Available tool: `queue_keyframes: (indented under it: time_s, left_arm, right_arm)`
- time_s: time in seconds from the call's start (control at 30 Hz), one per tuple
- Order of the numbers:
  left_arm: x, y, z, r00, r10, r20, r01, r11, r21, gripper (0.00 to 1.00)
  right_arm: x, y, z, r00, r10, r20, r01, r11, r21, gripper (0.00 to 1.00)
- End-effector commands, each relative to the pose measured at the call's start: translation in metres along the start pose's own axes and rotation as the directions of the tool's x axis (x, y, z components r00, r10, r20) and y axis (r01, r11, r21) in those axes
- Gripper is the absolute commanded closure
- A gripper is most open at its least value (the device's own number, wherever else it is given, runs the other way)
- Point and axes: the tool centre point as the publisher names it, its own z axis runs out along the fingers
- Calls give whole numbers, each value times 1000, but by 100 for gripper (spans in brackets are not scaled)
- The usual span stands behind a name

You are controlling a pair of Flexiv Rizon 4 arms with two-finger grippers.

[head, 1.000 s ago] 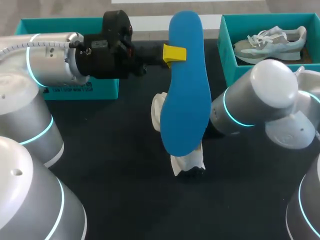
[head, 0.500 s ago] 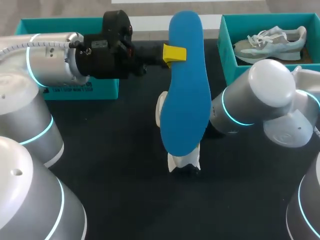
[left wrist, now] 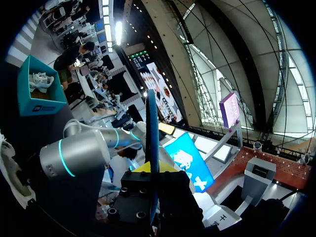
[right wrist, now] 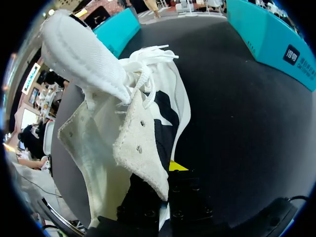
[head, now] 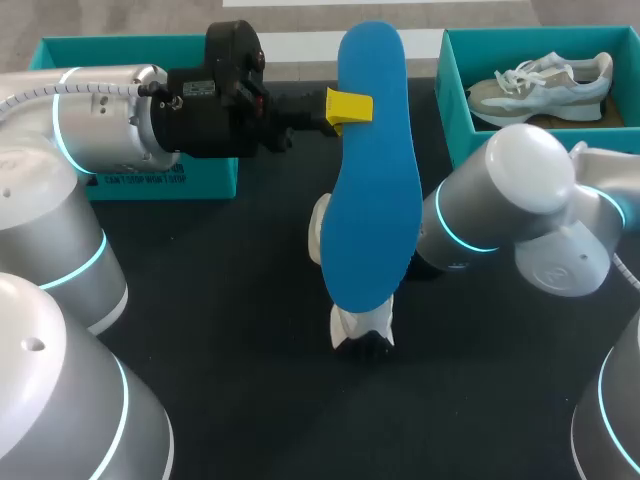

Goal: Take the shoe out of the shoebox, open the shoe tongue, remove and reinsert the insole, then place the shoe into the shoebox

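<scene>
My left gripper is shut on the edge of a long blue insole and holds it above the table's middle. In the left wrist view the insole shows edge-on between the fingers of the left gripper. Under it a white shoe stands tilted on the black table, mostly hidden. My right arm comes in from the right, its gripper hidden behind the insole. In the right wrist view my right gripper is shut on the eyelet flap of the shoe, with the padded tongue lifted.
A teal shoebox at the back right holds a second grey-white shoe. Another teal box stands at the back left behind my left arm. Bare black tabletop lies in front of the shoe.
The right arm has shifted a little to the left and turned, and the white shoe's lower end has moved leftward with it. The left arm and the insole stay put.
</scene>
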Motion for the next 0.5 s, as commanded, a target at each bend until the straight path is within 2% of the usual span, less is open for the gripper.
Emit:
queue_keyframes:
  time_s: [0.03, 0.13, 0.17, 0.2, 0.23, 0.4, 0.5]
  left_arm:
    - [0, 2, 0, 1000, 0, 1, 0, 1000, 2, 100]
    - [0, 2, 0, 1000, 0, 1, 0, 1000, 2, 100]
    - [0, 2, 0, 1000, 0, 1, 0, 1000, 2, 100]
    - [0, 2, 0, 1000, 0, 1, 0, 1000, 2, 100]
    - [0, 2, 0, 1000, 0, 1, 0, 1000, 2, 100]
    - [0, 2, 0, 1000, 0, 1, 0, 1000, 2, 100]
    - [0, 2, 0, 1000, 0, 1, 0, 1000, 2, 100]
  right_arm:
    - [2, 2, 6, 1000, 15, -10, -15, 1000, 7, 100]
    - [1, 1, 8, 999, 37, -14, -37, 999, 6, 100]
    - [0, 0, 8, 999, 39, -23, -39, 999, 6, 91]
    - [0, 0, 8, 998, 52, -20, -52, 999, 3, 51]
    - [-1, -1, 7, 998, 62, -17, -62, 998, -1, 0]
    - [-2, -3, -11, 995, 94, -30, -94, 995, -14, 0]
    - [-4, -3, -29, 994, 89, -64, -90, 996, -13, 0]
